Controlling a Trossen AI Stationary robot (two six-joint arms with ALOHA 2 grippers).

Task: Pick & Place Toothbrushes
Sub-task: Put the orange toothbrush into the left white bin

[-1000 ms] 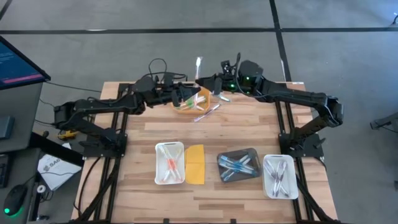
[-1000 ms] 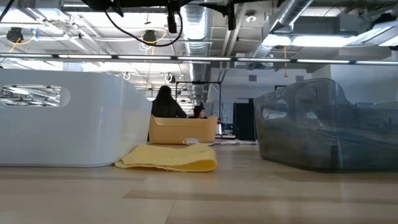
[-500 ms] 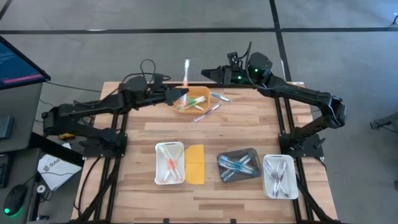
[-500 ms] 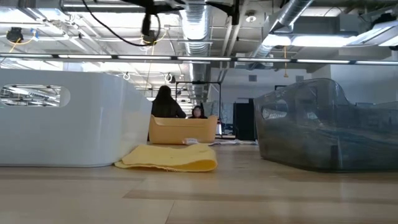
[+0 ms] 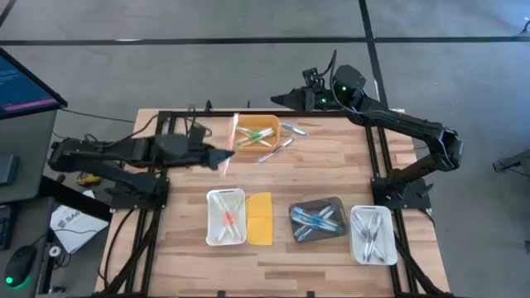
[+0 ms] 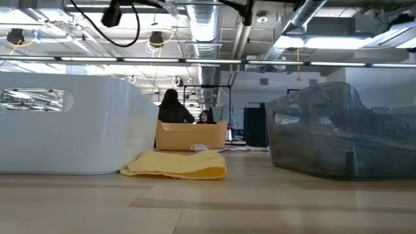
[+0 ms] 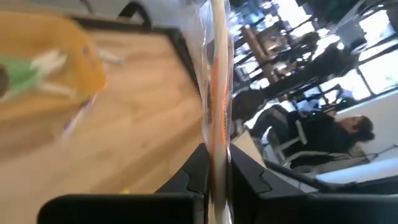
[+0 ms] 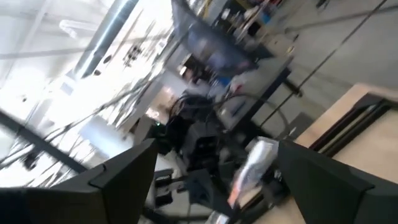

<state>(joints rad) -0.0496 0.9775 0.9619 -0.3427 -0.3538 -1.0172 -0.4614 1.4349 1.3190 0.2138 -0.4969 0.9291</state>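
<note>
My left gripper [image 5: 222,157] hangs over the table left of the yellow bowl [image 5: 257,132], shut on a toothbrush [image 5: 231,136] with an orange handle in a clear wrapper [image 7: 217,93]. The bowl holds a few more toothbrushes, green and white. Two loose ones [image 5: 276,149] lie on the wood just right of it. My right gripper [image 5: 281,99] is open, holds nothing, and stands level above the table's far edge, pointing left [image 8: 217,180]. Neither gripper shows in the low view. My left gripper pinches the wrapped toothbrush between its two fingers at the lower part of the handle [image 7: 217,152]. The brush lies about level, reaching well past the fingertips, and is lifted clear of the table and the bowl.
Along the near side stand a white tray [image 5: 226,217] with orange brushes, a folded yellow cloth [image 5: 260,218], a dark tray [image 5: 318,219] with blue brushes and a second white tray [image 5: 373,234]. Bare wood lies between these and the bowl.
My left gripper has carried the toothbrush from above the yellow bowl toward the table's left and near side, still shut on it and clear of the table. My right gripper has opened wider and barely moved.
</note>
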